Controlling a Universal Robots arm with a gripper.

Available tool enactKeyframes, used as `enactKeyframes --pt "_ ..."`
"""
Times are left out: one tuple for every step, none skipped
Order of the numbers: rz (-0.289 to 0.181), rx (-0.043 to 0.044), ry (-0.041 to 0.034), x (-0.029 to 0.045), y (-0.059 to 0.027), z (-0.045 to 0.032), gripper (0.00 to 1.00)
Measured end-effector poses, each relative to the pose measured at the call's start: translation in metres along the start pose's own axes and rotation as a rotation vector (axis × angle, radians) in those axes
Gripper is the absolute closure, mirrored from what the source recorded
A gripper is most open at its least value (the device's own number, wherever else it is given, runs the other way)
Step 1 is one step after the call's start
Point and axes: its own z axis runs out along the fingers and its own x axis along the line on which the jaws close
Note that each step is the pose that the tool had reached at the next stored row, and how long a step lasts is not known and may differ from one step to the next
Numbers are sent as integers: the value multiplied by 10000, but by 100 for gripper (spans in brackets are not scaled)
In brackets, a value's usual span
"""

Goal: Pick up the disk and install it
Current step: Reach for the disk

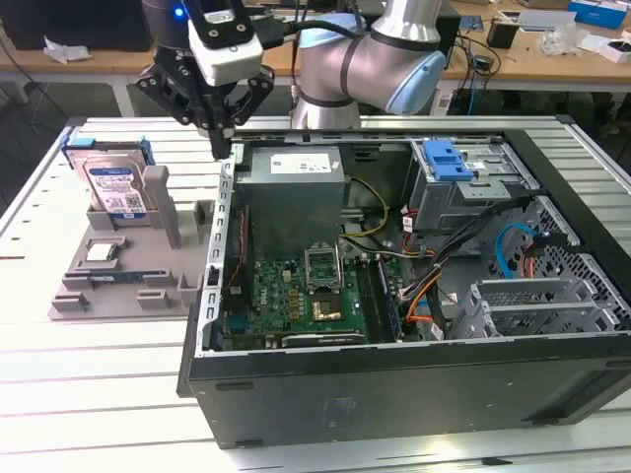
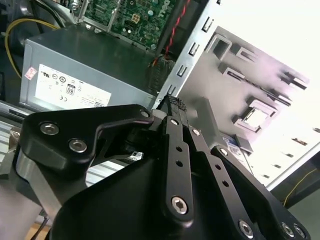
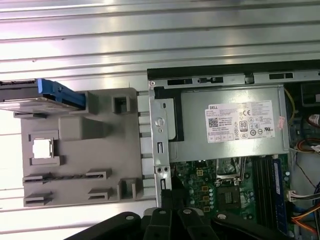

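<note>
The disk (image 1: 110,187) stands on edge in a grey holder (image 1: 148,266) on the table, at the exterior view's left. It is silver with a white-and-blue label and blue side rails. In the first wrist view the disk (image 3: 35,96) shows edge-on at the holder's (image 3: 100,150) far end. My gripper (image 1: 223,146) hangs above the open computer case's (image 1: 394,374) corner, to the exterior view's right of the disk and apart from it. Its black fingers (image 2: 172,107) meet at the tips and hold nothing.
A small silver CPU chip (image 1: 102,251) lies in the holder. Inside the case are a grey power supply (image 1: 296,192), a green motherboard (image 1: 306,296), and a blue caddy (image 1: 449,160) atop a grey drive cage (image 1: 483,192). Cables (image 1: 513,246) run alongside.
</note>
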Motion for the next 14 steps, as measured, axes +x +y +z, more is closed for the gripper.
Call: enactKeyframes --pt "0 0 0 37 -3 -1 89" --pt "1 0 0 71 -5 -2 89" --pt "1 0 0 89 -6 -2 89" --pt "1 0 0 106 -8 -3 89" --pt "1 -1 0 131 -10 -3 89" --pt "0 0 0 146 -11 -4 89" --pt "0 0 0 178 -13 -5 89" --pt "0 0 0 215 -16 -6 89" --pt "1 0 0 244 -18 -7 89" --pt "1 0 0 273 -20 -7 89" --pt "1 0 0 313 -20 -8 89" --pt "0 0 0 353 -19 -9 89" --pt "0 0 0 380 -19 -10 89" --pt "0 0 0 399 -20 -10 89"
